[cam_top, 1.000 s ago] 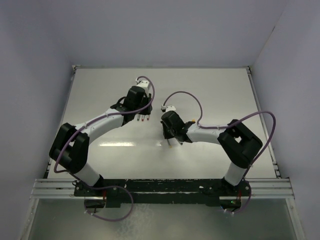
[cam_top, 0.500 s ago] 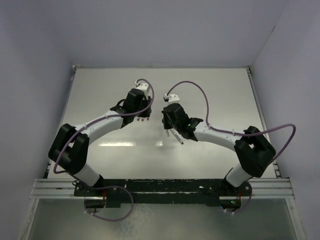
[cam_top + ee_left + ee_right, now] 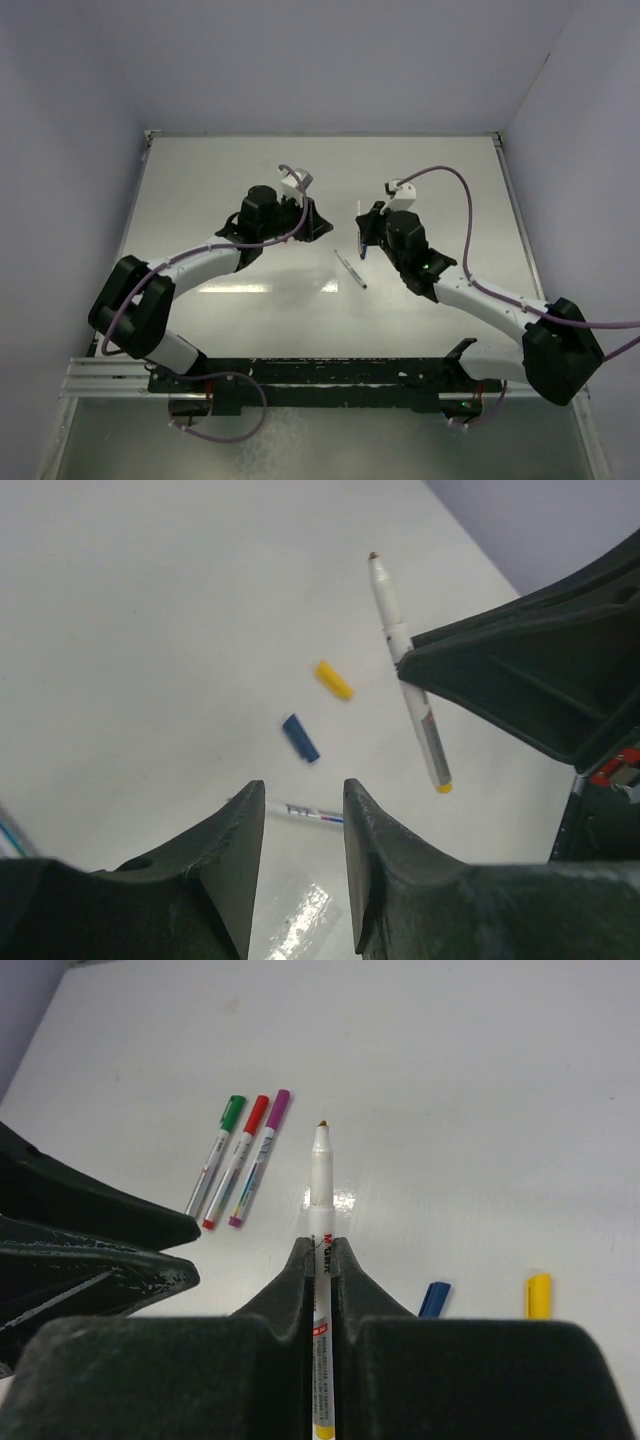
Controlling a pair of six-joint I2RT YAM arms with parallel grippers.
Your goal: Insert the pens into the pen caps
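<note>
A pen (image 3: 321, 1172), judged light, stiff and slippery, is clamped mid-barrel by the right pincer (image 3: 320, 1250); the left pincer (image 3: 302, 792) is seen narrowly parted, empty.

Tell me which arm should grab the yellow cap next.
Right. The left arm has its jaws open and empty, about to take the pen from the right arm, which is then free for the yellow cap.

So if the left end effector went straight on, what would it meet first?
Likely the pen held by the right end effector, or that end effector's fingers; depth is unclear.
</note>
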